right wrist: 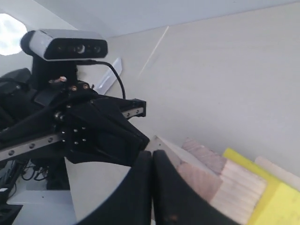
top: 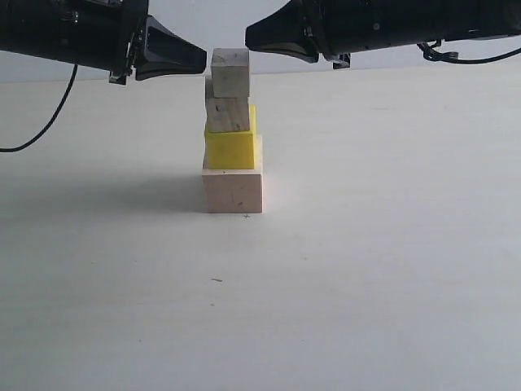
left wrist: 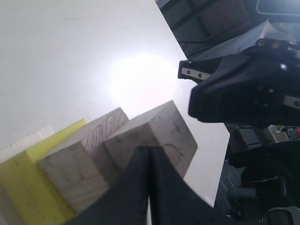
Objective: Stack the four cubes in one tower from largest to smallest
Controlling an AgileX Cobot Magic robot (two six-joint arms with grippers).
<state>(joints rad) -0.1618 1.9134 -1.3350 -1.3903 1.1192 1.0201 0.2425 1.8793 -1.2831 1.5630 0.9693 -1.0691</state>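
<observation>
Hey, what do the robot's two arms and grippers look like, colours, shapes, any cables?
Both arms are bulky and matte black. The left gripper and right gripper each taper to a pointed black wedge, with a silver screw-studded rail at the base. A thin black cable trails from the left arm, and a grey bar-shaped camera sits on its wrist.

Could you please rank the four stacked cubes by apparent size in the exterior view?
1. bottom pale cube, the widest.
2. yellow cube, only slightly narrower.
3. third cube and top cube look about alike from here, so I would not rank them.
</observation>
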